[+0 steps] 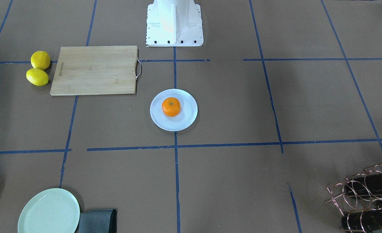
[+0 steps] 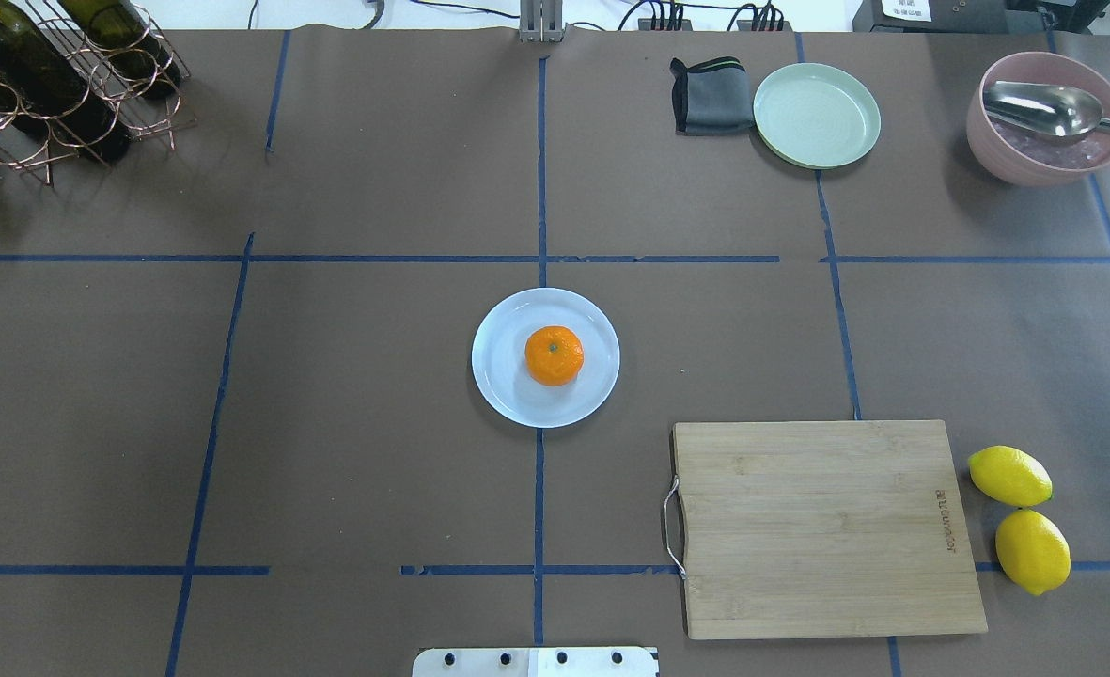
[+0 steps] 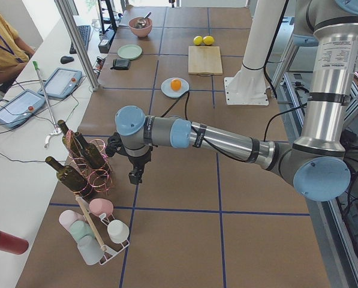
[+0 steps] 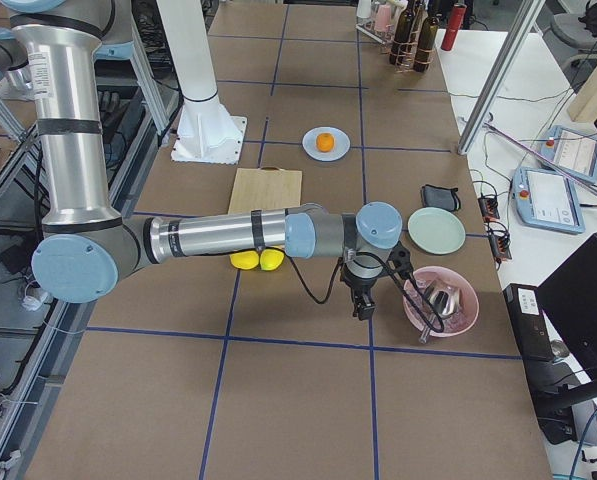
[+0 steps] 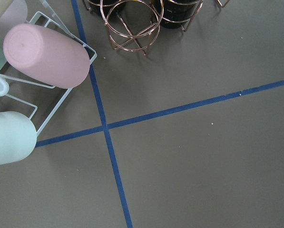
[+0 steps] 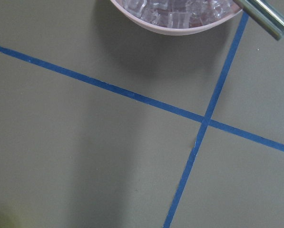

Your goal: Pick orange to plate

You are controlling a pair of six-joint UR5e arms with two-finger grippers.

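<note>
**Orange on plate, task looks done**

Near right is the board [image 2: 822, 527], with two lemons [image 2: 1009, 475] just beside it. Mid-table, the orange [image 2: 554, 355] sits about mid-plate on the plate [image 2: 503, 400], stem dimple up, and nothing is touching it. Far right are a green plate [image 2: 816, 115] and a bowl [image 2: 985, 152].

Both arms are well apart from the plate. The left gripper [image 3: 135, 175] hangs by the bottle rack [image 3: 86, 165], and the right gripper [image 4: 363, 305] hangs just beside the bowl. Only the side views show them, so I cannot tell whether either claw is open or closed. Neither holds the orange.

Judged from this, the pick and place are done and no step is left.
</note>
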